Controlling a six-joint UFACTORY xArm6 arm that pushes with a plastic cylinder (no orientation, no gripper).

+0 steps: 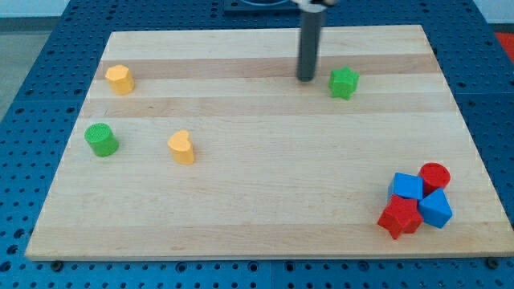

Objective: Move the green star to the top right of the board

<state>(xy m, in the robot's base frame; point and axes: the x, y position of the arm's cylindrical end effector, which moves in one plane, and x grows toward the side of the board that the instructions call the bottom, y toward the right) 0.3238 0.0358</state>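
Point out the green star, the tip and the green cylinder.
green star (344, 83): camera view, middle of its top face.
my tip (306, 79): camera view, the rod's lower end, just left of the star.
green cylinder (101, 139): camera view, its top face.

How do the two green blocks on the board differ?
The green star has points around its edge; the green cylinder is round. The green star sits in the view's upper right, just right of my tip; the green cylinder sits at the view's left edge, far from my tip. Both are green and rest flat on the board.
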